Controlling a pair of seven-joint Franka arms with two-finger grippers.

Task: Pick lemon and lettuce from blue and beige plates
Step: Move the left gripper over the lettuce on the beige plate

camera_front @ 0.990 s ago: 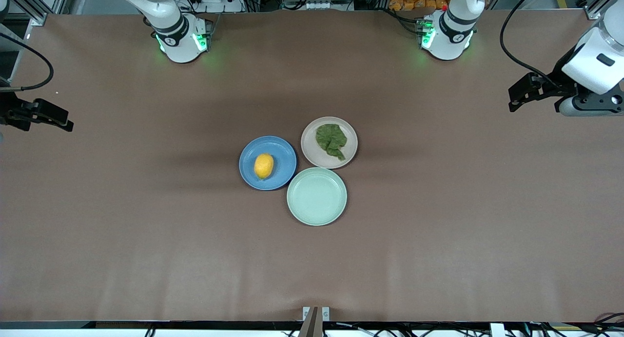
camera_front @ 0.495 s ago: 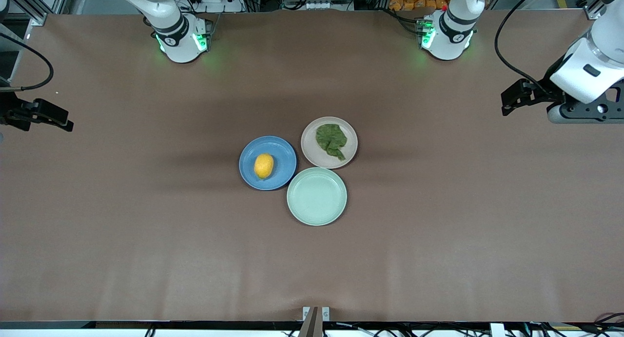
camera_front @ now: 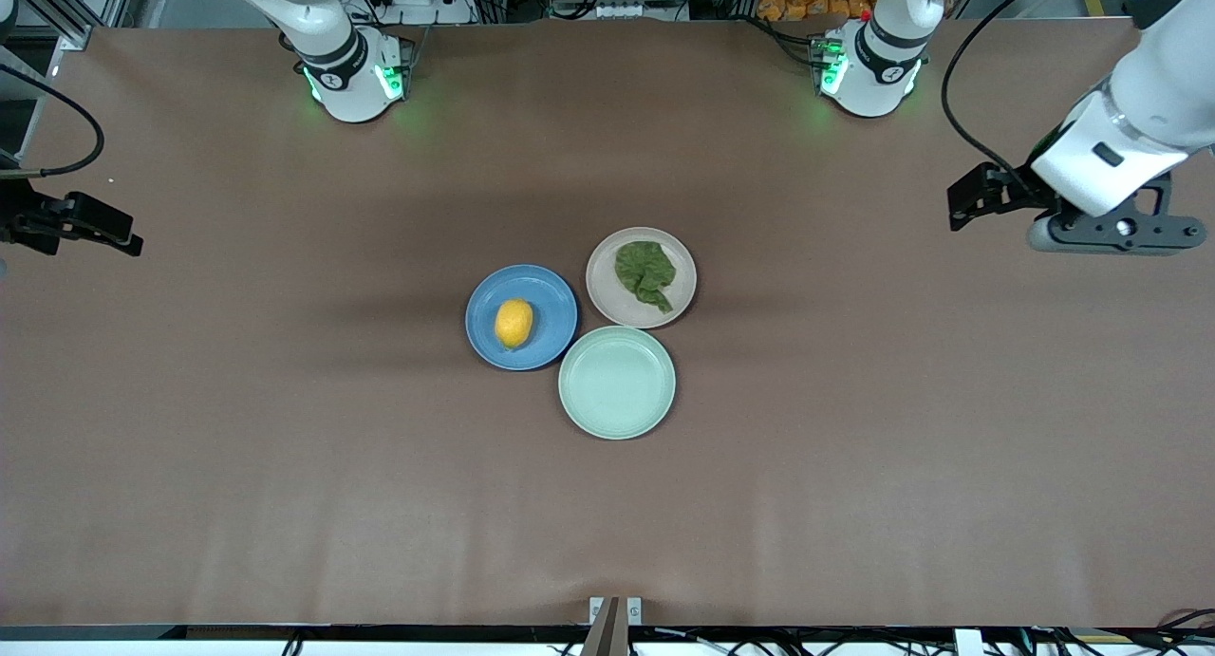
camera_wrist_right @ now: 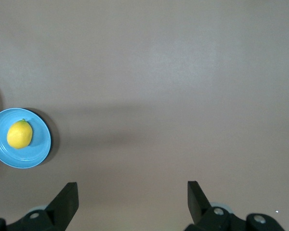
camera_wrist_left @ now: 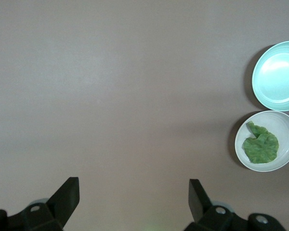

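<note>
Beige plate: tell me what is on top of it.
A single wrinkled green lettuce leaf lies on the beige plate, covering part of its middle. The plate surface under the leaf cannot be seen. Nothing else shows on it, and neither gripper is near it.

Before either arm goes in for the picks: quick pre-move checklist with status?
1. Lemon sits on the blue plate, unobstructed: ok.
2. Lettuce lies on the beige plate, unobstructed: ok.
3. Left gripper open, empty: ok.
4. Right gripper open, empty: ok.
5. Grippers over their targets: not ok; both are over bare table near its ends.
6. Mint-green plate touches both plates; could get bumped: cannot tell.
</note>
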